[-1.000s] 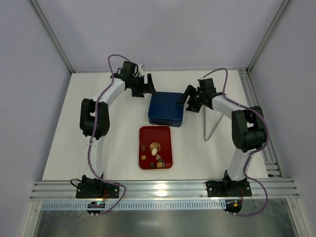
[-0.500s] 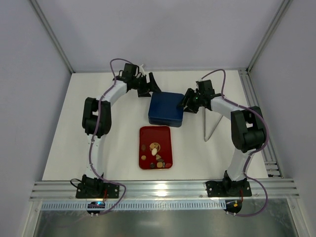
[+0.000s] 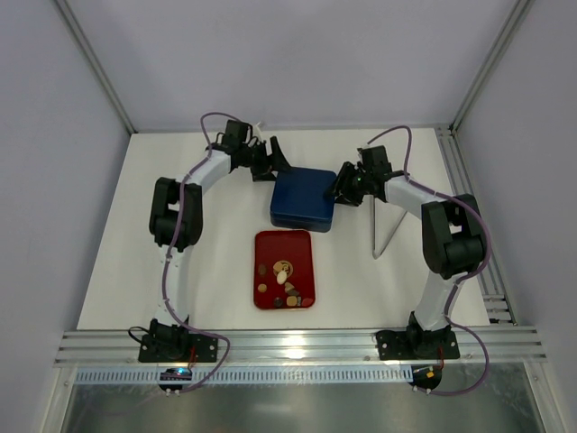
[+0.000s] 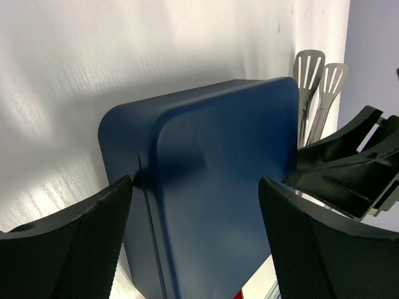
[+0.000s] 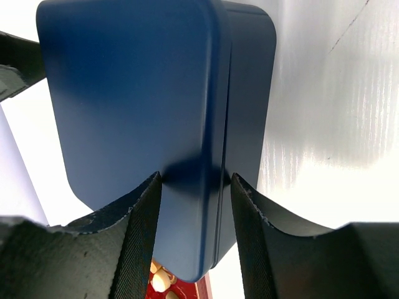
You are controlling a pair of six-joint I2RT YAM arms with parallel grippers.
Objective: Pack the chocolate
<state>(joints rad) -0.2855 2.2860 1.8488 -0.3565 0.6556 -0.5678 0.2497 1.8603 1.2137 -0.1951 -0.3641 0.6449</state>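
chocolate [image 3: 285, 281] — well apart from right claw [image 3: 341, 190]

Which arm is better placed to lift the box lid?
Right, probably: the right gripper narrowly straddles the lid edge at the seam, while the left gripper stands wide open around a corner of the box.

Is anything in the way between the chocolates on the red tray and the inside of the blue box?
Yes. The dark blue square box is closed, and its lid covers the inside. The small chocolate pieces lie on the flat red tray just on the near side of it, with nothing else between.
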